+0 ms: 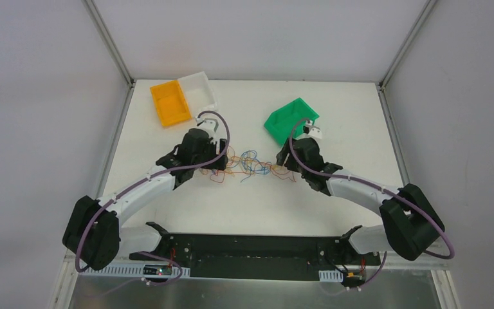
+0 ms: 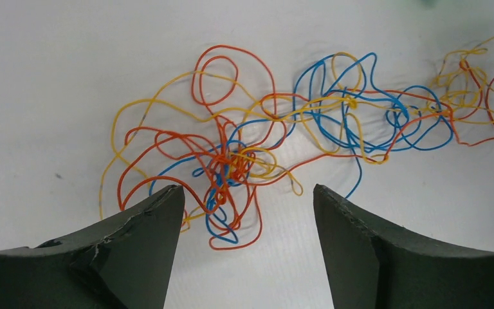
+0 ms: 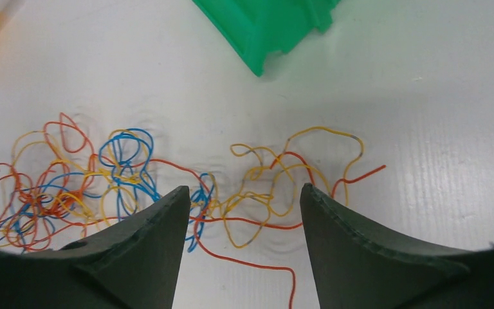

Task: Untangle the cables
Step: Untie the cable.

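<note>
Twin white-and-black arms on a black base bar (image 1: 251, 254).
The left arm (image 1: 143, 188) and right arm (image 1: 360, 188) share white shells, bulky black joints and looping purple cables (image 1: 226, 132); dark wedge-shaped fingers (image 2: 135, 251) have chipped edges.

The left arm (image 1: 141, 187) and right arm (image 1: 360, 188) lean inward (elbows out), jaws parted.

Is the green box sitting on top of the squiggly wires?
No, the green box lies apart from the wires, with bare white table between them in the right wrist view.
</note>
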### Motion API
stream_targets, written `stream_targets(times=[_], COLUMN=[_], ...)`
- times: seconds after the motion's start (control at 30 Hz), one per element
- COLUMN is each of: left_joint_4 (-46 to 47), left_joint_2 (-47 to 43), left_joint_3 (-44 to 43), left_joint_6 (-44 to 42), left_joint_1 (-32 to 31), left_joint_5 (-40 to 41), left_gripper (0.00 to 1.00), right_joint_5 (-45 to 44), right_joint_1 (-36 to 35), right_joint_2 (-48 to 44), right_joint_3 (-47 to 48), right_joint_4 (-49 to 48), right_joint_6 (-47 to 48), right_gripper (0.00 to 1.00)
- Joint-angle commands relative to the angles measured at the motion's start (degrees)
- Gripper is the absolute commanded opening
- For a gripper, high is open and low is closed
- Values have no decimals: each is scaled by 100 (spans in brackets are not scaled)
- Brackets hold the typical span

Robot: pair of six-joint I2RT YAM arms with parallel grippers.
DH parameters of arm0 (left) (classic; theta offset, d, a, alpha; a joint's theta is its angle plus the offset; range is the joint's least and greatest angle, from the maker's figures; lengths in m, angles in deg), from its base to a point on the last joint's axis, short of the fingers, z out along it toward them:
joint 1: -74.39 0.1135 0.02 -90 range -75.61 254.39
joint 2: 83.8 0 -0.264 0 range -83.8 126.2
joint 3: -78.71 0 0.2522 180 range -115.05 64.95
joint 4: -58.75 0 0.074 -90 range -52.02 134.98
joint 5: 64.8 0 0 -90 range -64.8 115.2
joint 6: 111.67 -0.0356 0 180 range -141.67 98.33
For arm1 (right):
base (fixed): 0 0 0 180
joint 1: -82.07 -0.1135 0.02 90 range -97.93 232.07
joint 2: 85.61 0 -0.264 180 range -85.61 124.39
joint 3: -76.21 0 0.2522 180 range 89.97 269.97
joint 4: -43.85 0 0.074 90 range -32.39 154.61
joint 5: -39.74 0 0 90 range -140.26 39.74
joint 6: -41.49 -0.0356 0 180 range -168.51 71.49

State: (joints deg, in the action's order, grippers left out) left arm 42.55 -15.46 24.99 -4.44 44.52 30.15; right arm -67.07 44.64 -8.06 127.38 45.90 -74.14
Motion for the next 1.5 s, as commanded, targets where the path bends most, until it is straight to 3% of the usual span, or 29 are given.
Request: stream_targets(times=[0.0, 0.27, 0.4, 0.63, 0.73, 0.87, 0.93, 1.07, 1.1, 1.3, 1.47], left_joint_4=[-222, 88, 1061, 1034, 610, 267, -72, -823, -984, -1122, -1253], left_joint_2=[474, 1221, 1442, 1833, 2234, 2740, 2947, 3324, 3364, 3125, 2931], left_joint_3=[-641, -1070, -662, -893, -1280, -1689, -1902, -2331, -2396, -2197, -1936], left_joint_6=[-533, -503, -435, -464, -531, -545, -546, -529, -452, -135, 365], left_joint_1=[-163, -309, -344, -371, -390, -434, -448, -448, -442, -296, 437], left_joint_5=[-542, -591, -1120, -1704, -1926, -2231, -2205, -1271, -902, 460, 305], left_gripper=[74, 74, 74, 73, 70, 68, 60, 6, 0, 0, 0], right_joint_5=[-497, -328, -136, 198, 434, 250, 109, -549, -793, -2303, -2954], right_joint_1=[5, 42, 41, 25, 2, 0, 5, 6, 22, 104, 396], right_joint_2=[25, 427, 773, 1280, 1398, 1248, 1018, 424, 271, -1135, -2148], right_joint_3=[250, 573, 739, 1058, 1127, 988, 865, 490, 450, -285, -748], right_joint_4=[522, 824, 831, 914, 917, 784, 698, 531, 610, 490, 497], right_joint_6=[-18, -6, -56, -223, -299, -366, -350, -326, -319, -296, -428], right_gripper=[66, 67, 67, 65, 57, 26, 14, 1, 0, 0, 0])
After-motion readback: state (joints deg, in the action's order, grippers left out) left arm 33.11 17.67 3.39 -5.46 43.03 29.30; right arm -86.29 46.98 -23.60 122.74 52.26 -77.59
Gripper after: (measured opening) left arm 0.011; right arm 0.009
